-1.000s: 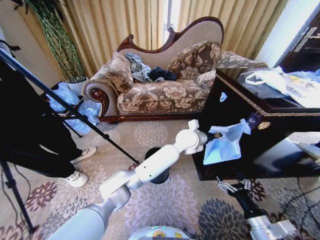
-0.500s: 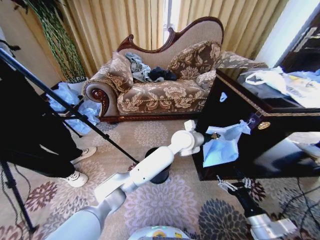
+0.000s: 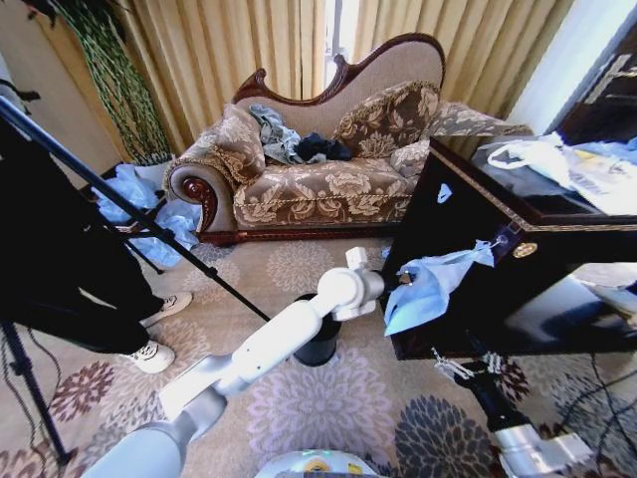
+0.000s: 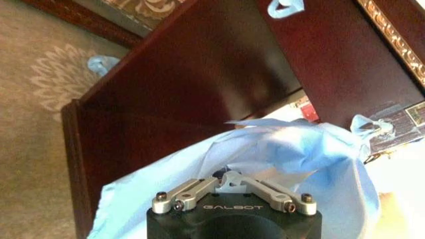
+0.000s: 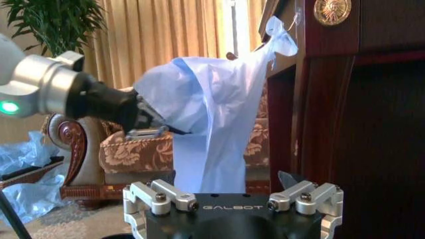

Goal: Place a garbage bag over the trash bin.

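Landmark: the large glossy black cabinet [image 3: 518,269] on the right of the room, everything else placed against it.
Left gripper: out in front of the cabinet's near corner [image 3: 402,280], at the end of the white left arm [image 3: 269,344] that stretches up across the carpet. In the left wrist view its fingers [image 4: 229,180] are pinched together with pale blue plastic bunched between them, so it is clamped on the bag.
Garbage bag: the garbage bag [image 3: 426,287] hangs against the cabinet's front face, one end in the left gripper, the other drawn up to a thin point at the cabinet's gold-trimmed top edge. From the right wrist view the garbage bag [image 5: 212,124] drapes down in a loose sheet just beside the cabinet's side.
Trash bin: the trash bin [image 3: 320,342] stands on the patterned carpet, left of the cabinet's base, partly behind the left arm, apart from the bag.
Right gripper: low beside the cabinet's near front, below the bag [image 3: 460,370]; in its own wrist view the fingers [image 5: 162,193] sit spread wide with nothing between them.
Behind the cabinet: a patterned sofa [image 3: 318,169] with clothes on the seat.
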Motion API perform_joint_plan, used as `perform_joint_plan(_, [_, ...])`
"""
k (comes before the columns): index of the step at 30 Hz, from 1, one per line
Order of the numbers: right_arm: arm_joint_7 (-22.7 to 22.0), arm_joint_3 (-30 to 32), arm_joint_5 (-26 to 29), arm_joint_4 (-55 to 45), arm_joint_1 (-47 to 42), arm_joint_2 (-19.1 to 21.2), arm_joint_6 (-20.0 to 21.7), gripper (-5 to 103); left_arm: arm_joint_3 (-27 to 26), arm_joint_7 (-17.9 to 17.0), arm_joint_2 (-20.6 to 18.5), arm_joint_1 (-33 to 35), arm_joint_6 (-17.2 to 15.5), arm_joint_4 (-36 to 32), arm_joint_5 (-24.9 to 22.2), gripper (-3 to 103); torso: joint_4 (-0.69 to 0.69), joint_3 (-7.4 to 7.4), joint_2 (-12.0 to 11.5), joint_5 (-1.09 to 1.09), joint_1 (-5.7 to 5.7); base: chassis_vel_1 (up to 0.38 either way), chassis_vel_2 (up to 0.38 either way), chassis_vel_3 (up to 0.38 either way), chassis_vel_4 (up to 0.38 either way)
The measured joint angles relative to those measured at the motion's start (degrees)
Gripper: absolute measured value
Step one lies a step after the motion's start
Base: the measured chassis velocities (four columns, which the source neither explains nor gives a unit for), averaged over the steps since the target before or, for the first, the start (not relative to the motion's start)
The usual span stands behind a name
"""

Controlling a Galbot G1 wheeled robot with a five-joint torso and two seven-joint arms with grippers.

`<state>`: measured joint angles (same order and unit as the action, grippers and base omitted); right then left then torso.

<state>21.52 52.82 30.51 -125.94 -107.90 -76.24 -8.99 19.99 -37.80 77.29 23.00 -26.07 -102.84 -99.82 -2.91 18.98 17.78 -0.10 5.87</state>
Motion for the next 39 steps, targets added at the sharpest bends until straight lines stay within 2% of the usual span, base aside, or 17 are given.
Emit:
perform_joint_plan(7, [-0.49, -0.27, 0.00, -0.43, 0.62, 0.58, 0.94, 100, -2.64, -0.51, -4.41, 2.88, -0.15, -4.69, -1.08, 0, 0.00, 0.00, 0.00, 0.00, 0.00, 0.000, 0.000, 0.000, 0.000])
perform_joint_plan(10, [-0.74, -0.48, -0.07, -0.58, 0.88, 0.89, 1.38, 100, -5.39, -0.77, -7.22, 5.48, -0.30, -8.13, -1.90, 0, 0.00, 0.00, 0.00, 0.00, 0.00, 0.000, 0.000, 0.000, 0.000])
perform_joint_plan(12, [-0.77, -0.50, -0.08, -0.62, 0.90, 0.94, 1.48, 100, -5.90, -0.77, -7.79, 5.96, -0.32, -8.75, -2.04, 0, 0.00, 0.00, 0.00, 0.00, 0.00, 0.000, 0.000, 0.000, 0.000])
perform_joint_plan(14, [-0.89, -0.66, -0.17, -0.72, 1.00, 1.10, 1.77, 100, -8.76, -0.88, -10.16, 8.16, -0.46, -11.43, -2.84, 0, 0.00, 0.00, 0.00, 0.00, 0.00, 0.000, 0.000, 0.000, 0.000])
perform_joint_plan(23, [-0.92, -1.26, -0.60, -0.81, 1.00, 0.92, 2.17, 100, -14.84, -0.93, -14.59, 12.95, -0.82, -16.04, -4.66, 0, 0.00, 0.00, 0.00, 0.00, 0.00, 0.000, 0.000, 0.000, 0.000])
perform_joint_plan(31, [-0.88, -1.54, -0.70, -0.87, 0.91, 1.38, 2.55, 100, -22.11, 0.52, -20.27, 20.46, -1.40, -22.09, -6.27, 0, 0.00, 0.00, 0.00, -0.01, 0.00, 0.000, 0.000, 0.000, 0.000])
perform_joint_plan(39, [-0.75, -1.92, -0.86, -0.56, 1.01, 1.55, 2.61, 100, -27.29, 2.19, -23.97, 26.58, -1.45, -26.17, -6.67, 0, 0.00, 0.00, 0.00, -0.01, 0.00, 0.000, 0.000, 0.000, 0.000])
